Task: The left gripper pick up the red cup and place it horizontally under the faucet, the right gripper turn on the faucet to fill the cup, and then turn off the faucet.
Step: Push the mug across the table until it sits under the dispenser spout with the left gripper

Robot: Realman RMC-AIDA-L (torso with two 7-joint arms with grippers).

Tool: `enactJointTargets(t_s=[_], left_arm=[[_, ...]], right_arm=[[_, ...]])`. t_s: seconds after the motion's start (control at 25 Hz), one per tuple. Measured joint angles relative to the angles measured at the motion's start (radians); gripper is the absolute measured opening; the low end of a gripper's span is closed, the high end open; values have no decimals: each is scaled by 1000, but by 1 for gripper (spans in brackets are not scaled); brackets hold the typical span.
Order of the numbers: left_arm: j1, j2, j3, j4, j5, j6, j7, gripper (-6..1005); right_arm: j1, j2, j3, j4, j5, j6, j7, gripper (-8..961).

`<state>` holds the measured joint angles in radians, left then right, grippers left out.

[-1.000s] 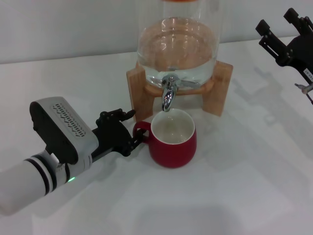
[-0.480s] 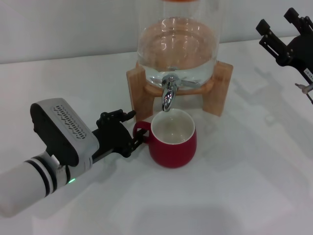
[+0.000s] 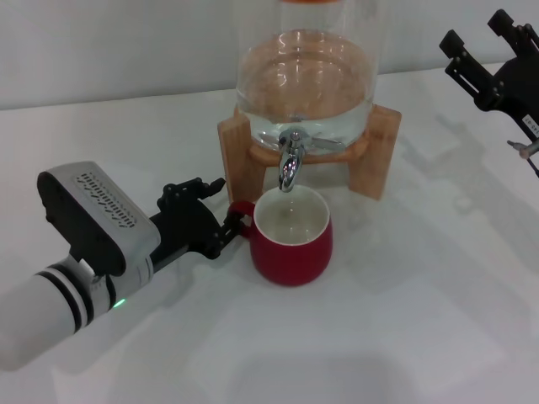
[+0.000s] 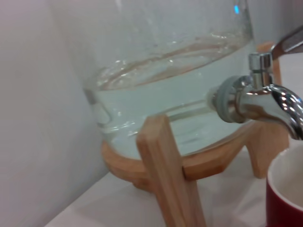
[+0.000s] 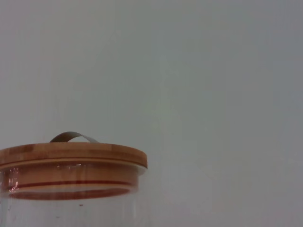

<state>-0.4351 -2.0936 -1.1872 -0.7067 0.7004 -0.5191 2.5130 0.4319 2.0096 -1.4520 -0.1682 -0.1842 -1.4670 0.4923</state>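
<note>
Looking down from the head view, the red cup stands upright on the white table, right under the spout of the faucet. The cup is short and round, dark red outside and white inside, with a small red loop handle pointing left. The left gripper comes in from the near left, and its black claw is part open, with one finger at that handle. A green light glows on its white arm. The faucet is shiny and small, and it sticks out of a clear glass dispenser with water in it. The dispenser sits on a wooden stand. The right gripper is far off to the right, up in the air, with its thin black fingers spread apart.

From the left wrist view, the faucet shows big and silver, and the cup's white rim sits just below its spout. Water fills the glass dispenser above the wooden stand.

From the right wrist view, only the dispenser's wooden lid shows, with a grey wall behind.
</note>
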Motion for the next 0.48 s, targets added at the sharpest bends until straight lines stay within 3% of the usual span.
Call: enactJointTargets(t_s=[0.48], left_arm=[[1, -1, 2, 7, -9, 0, 4, 480]], right_arm=[[-1, 0, -2, -2, 0, -6, 0, 838]])
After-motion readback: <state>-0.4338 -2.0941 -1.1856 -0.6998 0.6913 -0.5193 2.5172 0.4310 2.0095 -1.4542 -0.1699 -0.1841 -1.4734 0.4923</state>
